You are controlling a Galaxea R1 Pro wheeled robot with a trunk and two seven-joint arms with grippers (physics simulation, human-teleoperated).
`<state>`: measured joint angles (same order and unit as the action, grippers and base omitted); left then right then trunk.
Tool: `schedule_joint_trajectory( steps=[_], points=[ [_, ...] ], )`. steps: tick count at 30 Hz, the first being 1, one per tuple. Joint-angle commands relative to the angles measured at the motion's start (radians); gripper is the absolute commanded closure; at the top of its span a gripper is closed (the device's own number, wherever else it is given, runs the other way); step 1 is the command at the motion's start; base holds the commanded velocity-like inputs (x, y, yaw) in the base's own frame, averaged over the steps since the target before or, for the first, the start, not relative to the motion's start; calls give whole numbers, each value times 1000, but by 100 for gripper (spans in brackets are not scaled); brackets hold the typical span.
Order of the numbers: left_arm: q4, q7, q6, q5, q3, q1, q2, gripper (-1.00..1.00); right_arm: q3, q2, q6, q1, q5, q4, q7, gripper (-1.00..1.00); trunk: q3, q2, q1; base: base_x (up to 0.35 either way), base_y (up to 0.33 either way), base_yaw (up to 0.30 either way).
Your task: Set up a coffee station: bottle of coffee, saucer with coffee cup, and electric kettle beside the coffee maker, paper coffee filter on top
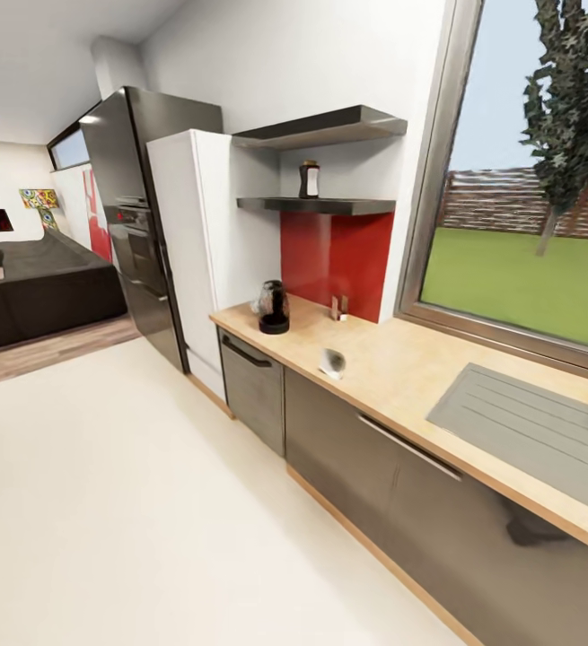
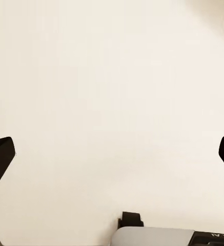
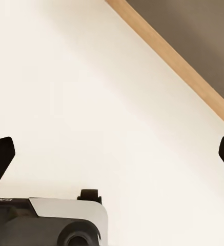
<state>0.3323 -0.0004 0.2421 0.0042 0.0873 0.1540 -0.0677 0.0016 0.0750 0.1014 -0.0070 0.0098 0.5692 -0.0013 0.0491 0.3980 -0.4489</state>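
**Pincers empty, coffee station barely begun**

Left pincer (image 2: 114, 154): spread wide, gripping nothing, hanging over pale floor (image 2: 112, 77). Right pincer (image 3: 114, 154): likewise released and empty, over the same floor, close by the wooden plinth (image 3: 194, 66) under the grey cabinets.

Progress, judged from the head view: close to nil. Bottle of coffee (image 1: 309, 179) standing upright on the kitchen shelf (image 1: 329, 205), high above and well ahead of both pincers, so not yet moved down. Electric kettle (image 1: 273, 308) already on the kitchen countertop (image 1: 401, 368), at the far end beside the white cupboard, well apart from either pincer. Small white cone, probably the paper coffee filter (image 1: 333, 362), lying near the front edge of the surface, nearer the pincers than the kettle, not yet set on any machine. Small object by the red backsplash: too tiny to name.

Left to do, seemingly: fetch the bottle, place the filter, pair cup with saucer, group everything.

Count: two pincers, two dark wall shelves, one bottle, one kettle, one white cone.
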Motion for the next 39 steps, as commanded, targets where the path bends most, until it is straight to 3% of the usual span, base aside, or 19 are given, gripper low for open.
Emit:
schedule_joint_trajectory(
  steps=[1, 23, 39],
  points=[
    [-1, 0, 3, 0, 2, 1, 0, -100, 0, 0, 3, -1, 1, 0, 0, -100, 2, 2, -1, 282, 225, 0],
    [-1, 0, 3, 0, 1, 1, 0, -100, 0, 0, 1, -1, 1, 0, 3, -100, 2, 2, -1, 282, 228, -7],
    [-1, 1, 3, 0, 2, 1, 0, -100, 0, 0, 1, 0, 1, 0, 3, -100, 2, 2, -1, 282, 233, -250]
  ],
)
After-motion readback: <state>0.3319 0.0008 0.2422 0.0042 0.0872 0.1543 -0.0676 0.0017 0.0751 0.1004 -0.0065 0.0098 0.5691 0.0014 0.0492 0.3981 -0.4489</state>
